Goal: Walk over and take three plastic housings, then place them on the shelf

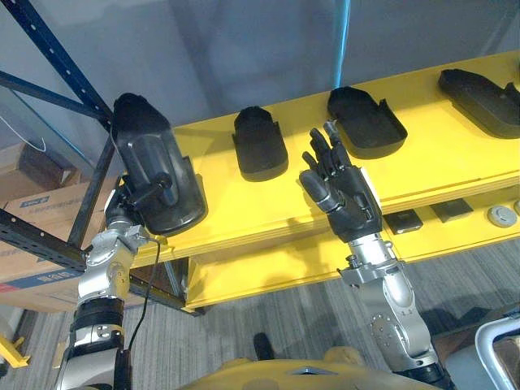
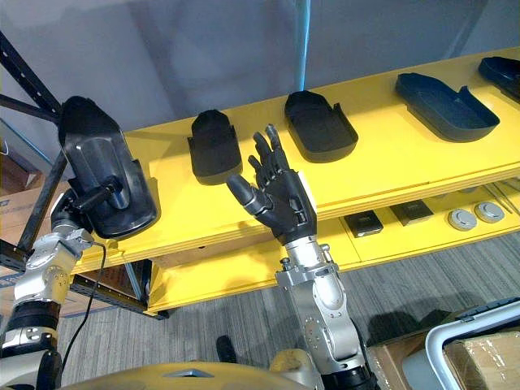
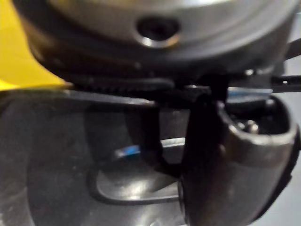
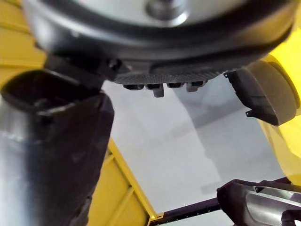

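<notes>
The yellow shelf (image 1: 422,175) runs across in front of me. My left hand (image 1: 130,203) is shut on a black plastic housing (image 1: 153,158), with the thumb (image 3: 235,160) curled over its inner rib. That housing stands tilted at the shelf's left end; I cannot tell whether it touches the board. Four more dark housings lie on the top board: one (image 1: 260,144) left of centre, one (image 1: 366,120) in the middle, a long one (image 1: 479,97) at the right and one at the far right edge. My right hand (image 1: 345,191) is open, raised in front of the shelf edge between the two nearer housings, holding nothing.
A lower yellow board carries small dark plates (image 1: 404,219) and round discs (image 1: 502,214). A dark blue rack frame (image 1: 49,81) and cardboard boxes (image 1: 41,195) stand at the left. A bin with a box (image 2: 471,349) sits at the lower right. A grey wall lies behind the shelf.
</notes>
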{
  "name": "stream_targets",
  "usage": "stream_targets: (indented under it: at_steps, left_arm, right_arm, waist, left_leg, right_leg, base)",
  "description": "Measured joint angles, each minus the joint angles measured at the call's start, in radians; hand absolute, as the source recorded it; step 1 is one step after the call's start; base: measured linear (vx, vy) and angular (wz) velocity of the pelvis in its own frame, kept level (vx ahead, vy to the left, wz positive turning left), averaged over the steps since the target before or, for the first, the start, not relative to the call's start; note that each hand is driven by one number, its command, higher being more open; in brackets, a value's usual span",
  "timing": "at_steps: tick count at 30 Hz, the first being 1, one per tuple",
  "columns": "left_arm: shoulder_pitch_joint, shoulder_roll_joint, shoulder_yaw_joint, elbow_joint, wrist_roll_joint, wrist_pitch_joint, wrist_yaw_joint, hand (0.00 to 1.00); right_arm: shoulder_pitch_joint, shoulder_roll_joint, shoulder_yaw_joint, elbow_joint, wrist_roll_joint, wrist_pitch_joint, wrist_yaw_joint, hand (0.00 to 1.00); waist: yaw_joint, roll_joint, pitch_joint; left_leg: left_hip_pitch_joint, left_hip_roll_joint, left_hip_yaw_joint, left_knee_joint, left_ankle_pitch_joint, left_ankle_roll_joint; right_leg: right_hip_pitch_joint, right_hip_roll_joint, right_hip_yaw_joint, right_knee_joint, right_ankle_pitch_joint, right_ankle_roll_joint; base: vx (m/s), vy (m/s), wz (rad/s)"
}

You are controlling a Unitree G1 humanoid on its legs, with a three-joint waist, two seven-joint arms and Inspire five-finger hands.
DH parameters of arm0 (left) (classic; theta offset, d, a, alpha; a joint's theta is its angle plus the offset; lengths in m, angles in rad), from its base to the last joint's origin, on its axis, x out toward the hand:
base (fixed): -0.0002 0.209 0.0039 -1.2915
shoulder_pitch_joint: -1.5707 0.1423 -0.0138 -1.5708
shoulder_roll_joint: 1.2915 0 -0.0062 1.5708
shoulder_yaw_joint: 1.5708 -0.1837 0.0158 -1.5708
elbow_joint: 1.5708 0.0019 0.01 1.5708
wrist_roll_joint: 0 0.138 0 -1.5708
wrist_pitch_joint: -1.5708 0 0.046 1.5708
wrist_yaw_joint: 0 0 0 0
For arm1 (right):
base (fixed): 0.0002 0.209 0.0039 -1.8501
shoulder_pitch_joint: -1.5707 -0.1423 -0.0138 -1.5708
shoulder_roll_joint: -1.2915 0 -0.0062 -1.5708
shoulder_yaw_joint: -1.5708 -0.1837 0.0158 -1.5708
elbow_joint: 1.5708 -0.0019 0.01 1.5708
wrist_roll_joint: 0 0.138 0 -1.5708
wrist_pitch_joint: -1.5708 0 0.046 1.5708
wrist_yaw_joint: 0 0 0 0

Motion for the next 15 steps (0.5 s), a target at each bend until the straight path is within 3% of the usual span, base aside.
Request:
stream_targets:
  at_steps: [6, 15]
  left_arm:
    - [-0.052, 0.048, 0.050, 0.105, 0.056, 0.086, -0.004, 0.00]
    - [-0.096, 0.083, 0.112, 0.182, 0.154, 0.122, 0.003, 0.00]
  right_arm:
    - [0.004, -0.009, 0.036, -0.046, 0.000, 0.040, 0.008, 1.00]
    - [-0.008, -0.035, 0.099, -0.047, 0.003, 0.081, 0.008, 1.00]
  waist:
    - [-0.005, 0.004, 0.001]
    - [-0.005, 0.009, 0.015]
  left_leg:
    - [-0.001, 0.000, 0.008, 0.000, -0.001, 0.000]
    - [-0.020, -0.008, 0.017, 0.000, -0.002, 0.000]
  right_leg:
    - [-0.003, -0.001, 0.003, 0.000, 0.002, 0.003]
    - [-0.038, -0.014, 0.003, 0.042, -0.021, 0.006]
  base:
    - [0.00, -0.002, -0.02]
    - [0.01, -0.004, 0.02]
